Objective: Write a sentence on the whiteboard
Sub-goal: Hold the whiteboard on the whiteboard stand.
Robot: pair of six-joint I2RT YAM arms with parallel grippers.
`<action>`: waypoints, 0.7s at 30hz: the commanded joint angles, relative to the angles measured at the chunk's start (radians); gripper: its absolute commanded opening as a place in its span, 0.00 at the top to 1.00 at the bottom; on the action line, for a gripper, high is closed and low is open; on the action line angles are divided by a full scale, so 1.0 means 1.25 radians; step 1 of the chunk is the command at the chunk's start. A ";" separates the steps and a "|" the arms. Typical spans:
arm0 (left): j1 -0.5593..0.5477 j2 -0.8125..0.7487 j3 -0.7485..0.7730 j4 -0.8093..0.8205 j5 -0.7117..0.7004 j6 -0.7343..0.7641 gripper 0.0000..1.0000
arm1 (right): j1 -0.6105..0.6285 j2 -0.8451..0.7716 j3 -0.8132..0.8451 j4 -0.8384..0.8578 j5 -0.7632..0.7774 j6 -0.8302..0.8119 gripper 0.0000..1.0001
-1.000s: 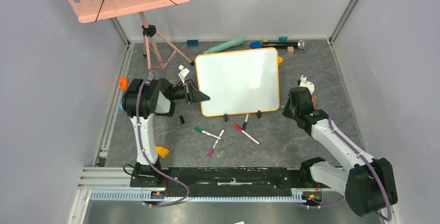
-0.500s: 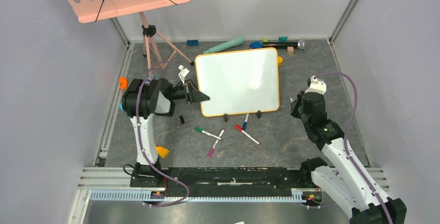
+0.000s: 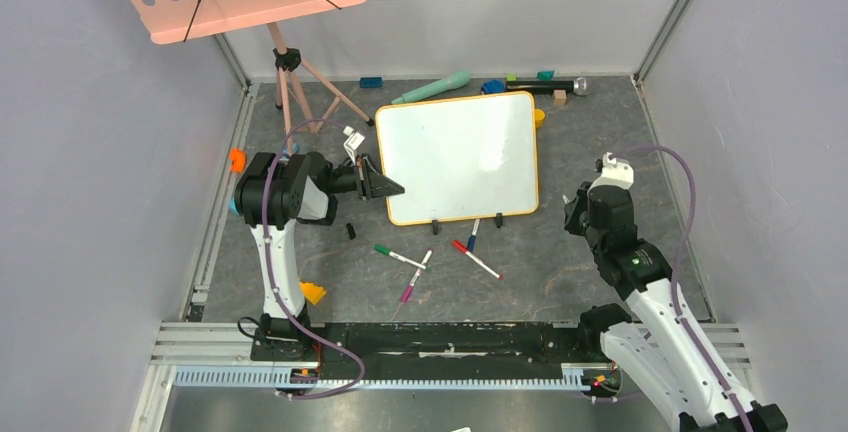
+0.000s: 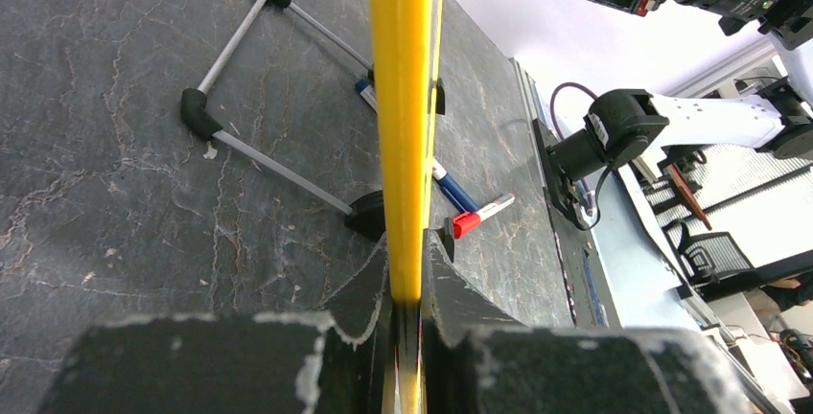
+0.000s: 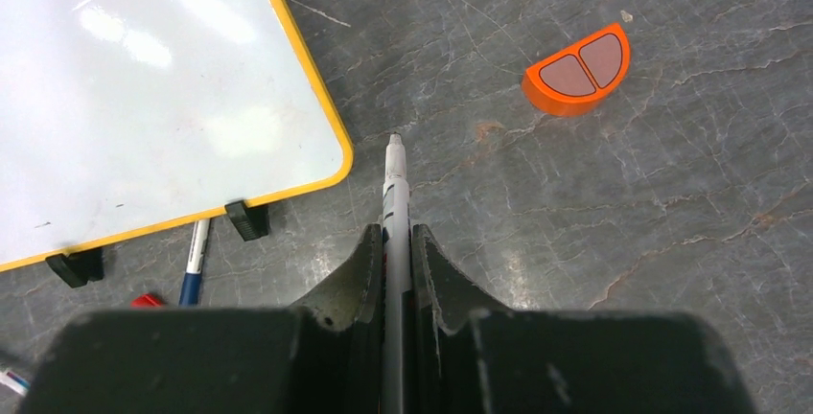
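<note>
My left gripper (image 4: pixel 406 253) pinches the board's (image 3: pixel 458 157) 9 o'clock rim; my right gripper (image 5: pixel 391 241), at its 4 o'clock, clamps a marker (image 5: pixel 394 184), its rear hidden.

The left hand (image 3: pixel 393 189) clasps the whiteboard (image 3: pixel 460 157) at its left edge.

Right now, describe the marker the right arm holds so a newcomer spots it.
Find the whiteboard mid-table, then the right gripper off its near right corner. The marker sits clamped between its fingers; the other markers lie loose.
</note>
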State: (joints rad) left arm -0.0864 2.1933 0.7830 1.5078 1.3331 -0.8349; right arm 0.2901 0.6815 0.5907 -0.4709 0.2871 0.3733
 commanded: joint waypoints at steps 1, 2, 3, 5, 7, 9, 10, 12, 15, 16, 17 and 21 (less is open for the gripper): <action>0.015 0.015 -0.009 0.039 -0.092 0.117 0.98 | 0.000 -0.044 0.033 -0.029 -0.017 0.007 1.00; 0.016 0.016 -0.009 0.039 -0.093 0.115 0.98 | 0.000 -0.051 0.035 -0.035 -0.021 0.007 1.00; 0.017 0.016 -0.010 0.039 -0.093 0.112 0.98 | 0.000 -0.058 0.035 -0.041 -0.024 0.008 1.00; 0.018 0.015 -0.012 0.039 -0.096 0.112 0.98 | 0.000 -0.063 0.038 -0.049 -0.028 0.008 1.00; 0.020 0.011 -0.019 0.039 -0.104 0.120 0.98 | 0.000 -0.064 0.041 -0.055 -0.032 0.010 1.00; 0.020 0.008 -0.026 0.040 -0.111 0.128 0.98 | 0.000 -0.066 0.044 -0.056 -0.040 0.016 1.00; 0.021 0.006 -0.028 0.039 -0.113 0.131 0.98 | 0.000 -0.066 0.044 -0.056 -0.042 0.019 1.00; 0.021 0.002 -0.035 0.039 -0.122 0.137 0.98 | 0.000 -0.068 0.046 -0.056 -0.045 0.027 1.00; 0.024 0.000 -0.038 0.039 -0.142 0.138 0.98 | 0.000 -0.074 0.044 -0.052 -0.054 0.044 1.00; 0.026 0.002 -0.037 0.039 -0.146 0.135 0.98 | 0.000 -0.076 0.043 -0.048 -0.059 0.050 1.00; 0.027 0.004 -0.035 0.039 -0.148 0.129 0.98 | 0.000 -0.075 0.043 -0.046 -0.064 0.054 1.00; 0.028 0.003 -0.037 0.039 -0.159 0.130 0.98 | 0.000 -0.064 0.045 -0.038 -0.073 0.059 1.00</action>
State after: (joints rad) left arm -0.0845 2.1815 0.7513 1.5112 1.3006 -0.8207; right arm 0.2901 0.5976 0.6029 -0.5465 0.2150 0.4240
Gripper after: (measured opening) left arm 0.131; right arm 0.119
